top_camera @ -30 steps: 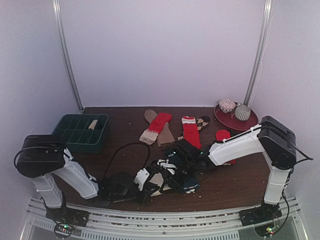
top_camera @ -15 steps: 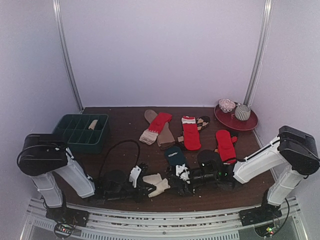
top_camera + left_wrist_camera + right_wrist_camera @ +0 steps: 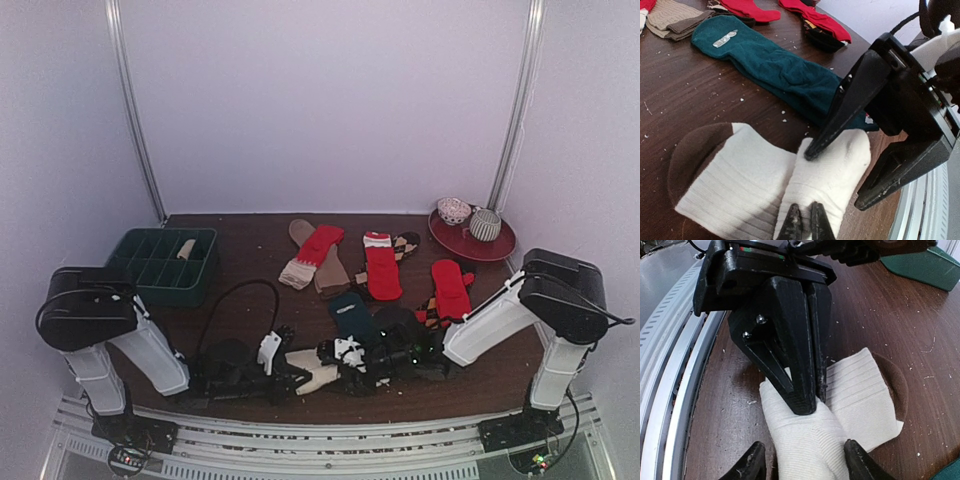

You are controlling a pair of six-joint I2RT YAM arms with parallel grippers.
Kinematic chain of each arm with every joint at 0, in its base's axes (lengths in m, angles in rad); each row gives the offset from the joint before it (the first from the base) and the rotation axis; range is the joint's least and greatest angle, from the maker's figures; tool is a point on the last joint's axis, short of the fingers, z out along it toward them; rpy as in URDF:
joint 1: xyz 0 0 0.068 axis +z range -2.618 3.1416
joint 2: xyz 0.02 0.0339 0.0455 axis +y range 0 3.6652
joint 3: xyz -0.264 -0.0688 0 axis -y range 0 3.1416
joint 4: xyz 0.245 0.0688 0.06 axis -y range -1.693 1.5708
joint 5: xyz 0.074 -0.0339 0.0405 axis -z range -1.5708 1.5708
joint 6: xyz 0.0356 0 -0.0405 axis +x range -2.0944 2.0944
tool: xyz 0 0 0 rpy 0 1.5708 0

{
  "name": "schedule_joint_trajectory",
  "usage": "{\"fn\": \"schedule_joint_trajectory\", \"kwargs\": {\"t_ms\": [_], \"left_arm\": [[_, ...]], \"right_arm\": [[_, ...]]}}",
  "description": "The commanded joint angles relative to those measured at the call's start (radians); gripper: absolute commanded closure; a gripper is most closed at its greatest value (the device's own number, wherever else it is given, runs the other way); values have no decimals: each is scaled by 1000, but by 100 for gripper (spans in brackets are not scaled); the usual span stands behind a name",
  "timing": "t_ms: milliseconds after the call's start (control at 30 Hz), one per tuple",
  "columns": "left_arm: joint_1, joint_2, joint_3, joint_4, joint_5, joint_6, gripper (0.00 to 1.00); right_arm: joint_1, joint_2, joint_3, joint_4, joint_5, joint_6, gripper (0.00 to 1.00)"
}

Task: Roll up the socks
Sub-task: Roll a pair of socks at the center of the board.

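The roll looks barely begun: the left pincer point(image 3: 802, 226) nips the cream sock point(image 3: 740, 175) tight, while the right pincer point(image 3: 805, 462) gapes astride it (it likely must clamp next, then turn).

Ribbed cream cloth sock point(image 3: 755, 180); dark wood-grain table point(image 3: 690, 100), perhaps laminate

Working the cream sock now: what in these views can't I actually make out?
1. Left wrist: the teal sock's near end, hidden behind the right pincer.
2. Left wrist: how much cream sock the left pincer pinches; the bottom edge cuts off its fingers below the tips.
3. Top external: the pale item in the green tray, too small to identify.
4. Right wrist: the cream sock's near end, cut off by the bottom edge.
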Motion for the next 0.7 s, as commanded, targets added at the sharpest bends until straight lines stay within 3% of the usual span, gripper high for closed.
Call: {"fn": "schedule_joint_trajectory", "kwargs": {"t_ms": [0, 267, 333, 400, 533, 667], "left_arm": [[2, 73, -83, -373, 39, 3, 100], [5, -6, -46, -404, -1, 69, 100], [5, -84, -32, -443, -32, 107, 82], [2, -190, -33, -481, -69, 142, 70], [-20, -491, -89, -512, -143, 209, 52], [-58, -657, -203, -391, -148, 280, 43]], "right_arm": [[14, 33, -27, -21, -21, 95, 51], [24, 98, 70, -168, -24, 224, 75], [24, 117, 121, -260, -42, 269, 76], [22, 143, 192, -387, -49, 302, 76], [10, 212, 348, -672, -85, 355, 76], [-10, 271, 423, -767, -162, 463, 76]]}}
